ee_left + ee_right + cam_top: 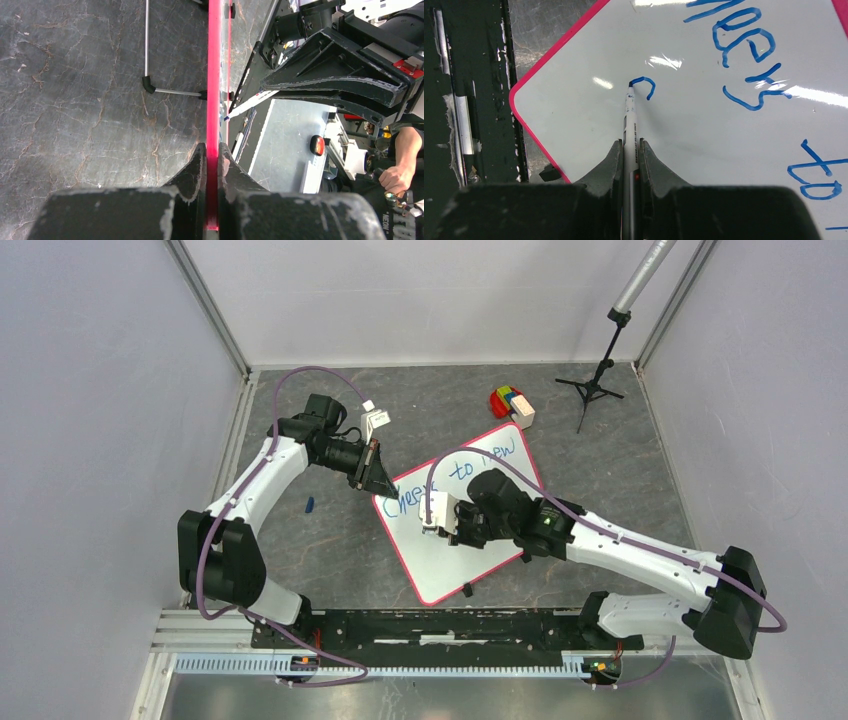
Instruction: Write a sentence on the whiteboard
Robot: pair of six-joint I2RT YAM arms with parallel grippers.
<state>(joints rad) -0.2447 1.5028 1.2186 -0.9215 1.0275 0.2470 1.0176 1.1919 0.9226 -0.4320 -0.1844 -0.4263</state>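
The whiteboard (445,565) lies tilted on the dark table, with a pink-red rim. Blue lettering (455,470) along its far side reads "Cheers to new". My left gripper (378,485) is shut on the board's left rim; the left wrist view shows the pink rim (214,100) edge-on, pinched between the fingers (197,165). My right gripper (432,515) is over the board, shut on a white marker (630,125). The marker's blue tip touches the board at a short fresh curved stroke (644,85) below "Cheers" (744,55) and "to" (816,172).
Coloured blocks (510,403) sit just past the board's far corner. A black tripod stand (597,380) stands at the back right. A small blue piece (310,505) lies left of the board. A black clip (466,589) sits at the board's near edge.
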